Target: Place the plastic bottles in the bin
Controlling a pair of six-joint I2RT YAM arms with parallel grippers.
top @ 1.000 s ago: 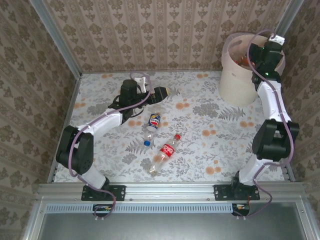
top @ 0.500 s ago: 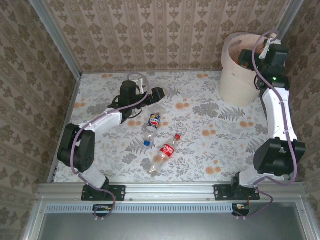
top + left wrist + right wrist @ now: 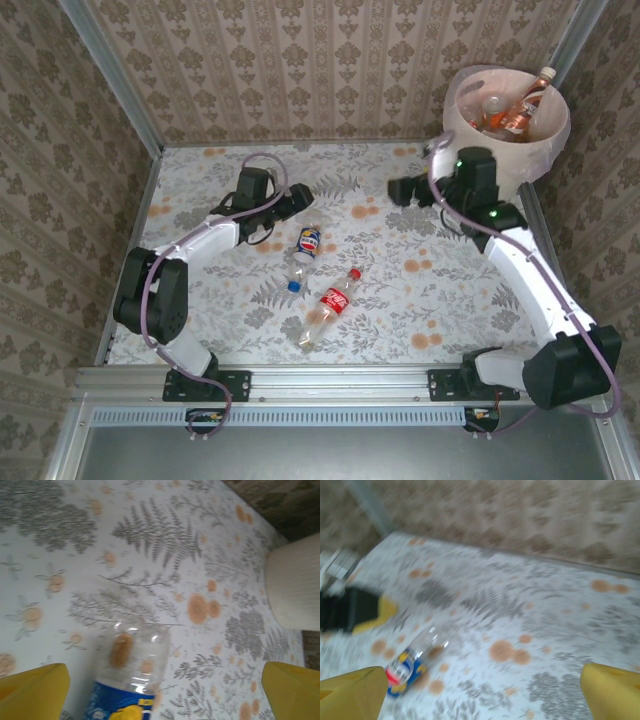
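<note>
The blue-label bottle [image 3: 306,250] and red-label bottle [image 3: 330,305] are thin clear plastic, pretty glossy, with shiny printed labels. The bin [image 3: 535,150] looks like matt cream plastic, faintly ribbed on the wall. The floral table cover [image 3: 400,300] is a smooth, low-sheen printed sheet. The near rail [image 3: 340,382] is brushed metal. The fingers [image 3: 32,690] of the left gripper [image 3: 165,690] are matt yellow plastic.

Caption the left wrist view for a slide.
Wide-open yellow-fingered left gripper above a clear blue-labelled plastic bottle on the floral table.
</note>
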